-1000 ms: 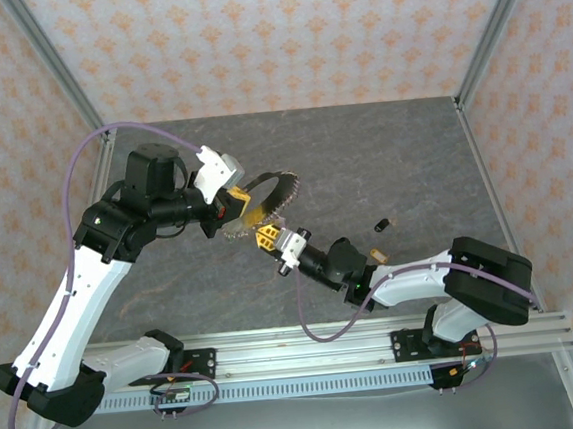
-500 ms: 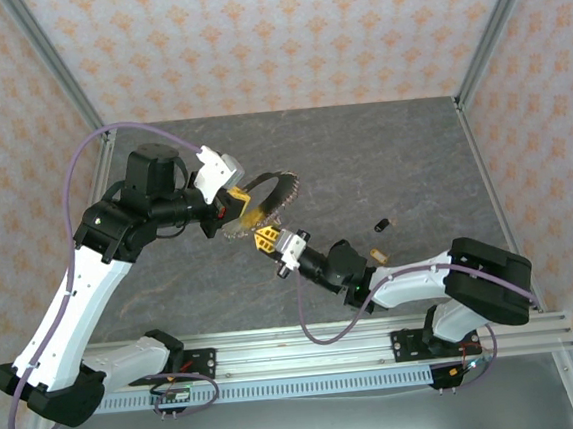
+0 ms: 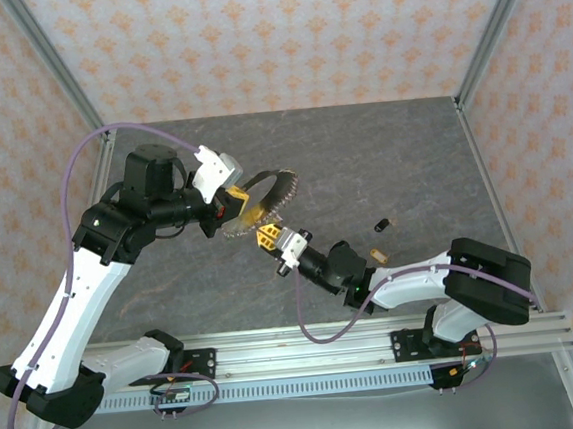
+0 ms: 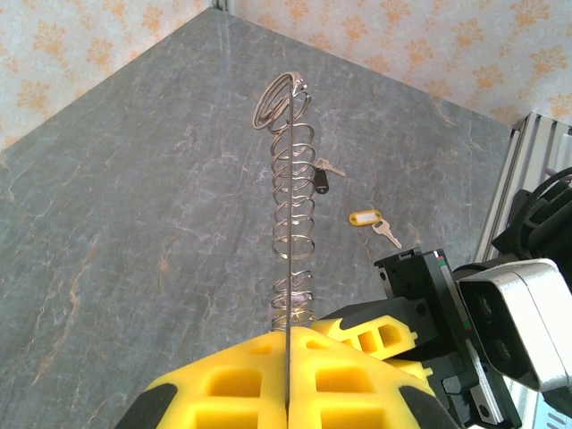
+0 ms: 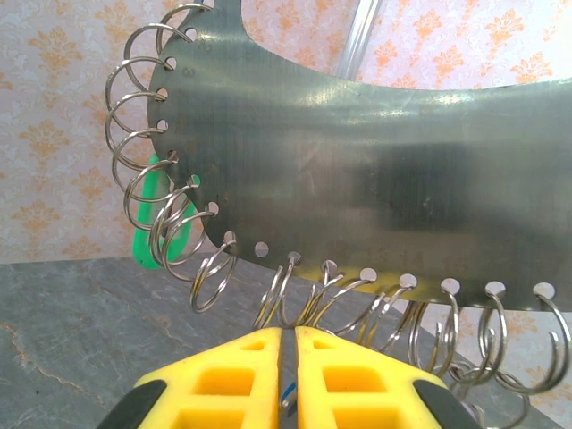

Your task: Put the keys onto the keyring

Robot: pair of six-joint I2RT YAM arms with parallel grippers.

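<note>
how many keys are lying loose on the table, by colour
dark key: 1
yellow key: 1
total: 2

We see the keyring (image 3: 270,198) held up above the table (image 3: 411,143), left of its middle. The left gripper (image 3: 238,205) sits at its left edge, and the right gripper (image 3: 267,238) just before it, under its loops. A hung key (image 5: 152,228) sits in the loops at one end. Right of the keyring, well apart, the rear key (image 3: 382,226) lies on the table, with the front key (image 3: 377,255) before it, just behind the right arm (image 3: 413,279).
</note>
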